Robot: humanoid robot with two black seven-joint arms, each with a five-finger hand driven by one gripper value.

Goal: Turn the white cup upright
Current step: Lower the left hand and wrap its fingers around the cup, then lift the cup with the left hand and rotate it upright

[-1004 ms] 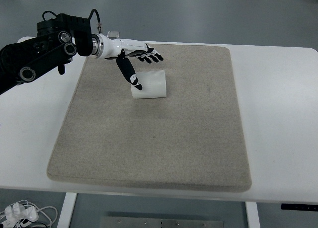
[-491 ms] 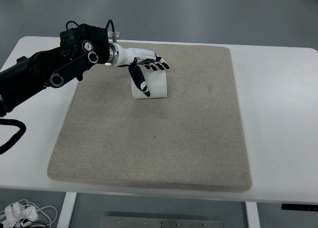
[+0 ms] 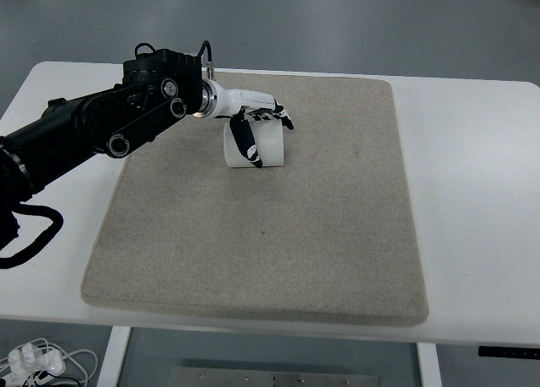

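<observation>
white cup (image 3: 265,146) lying sideways on grey mat (image 3: 253,235), left hand (image 3: 253,124) fingers curled around it

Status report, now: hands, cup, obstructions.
Left hand over the cup, thumb down its front, fingers across the top; firm grip unconfirmed. Right hand out of view. Cup on its side on the mat. Nothing in the way.

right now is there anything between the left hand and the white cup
No, nothing. In the top view the left hand is at the white cup lying on the mat, thumb over its front and fingers along its far side.
</observation>
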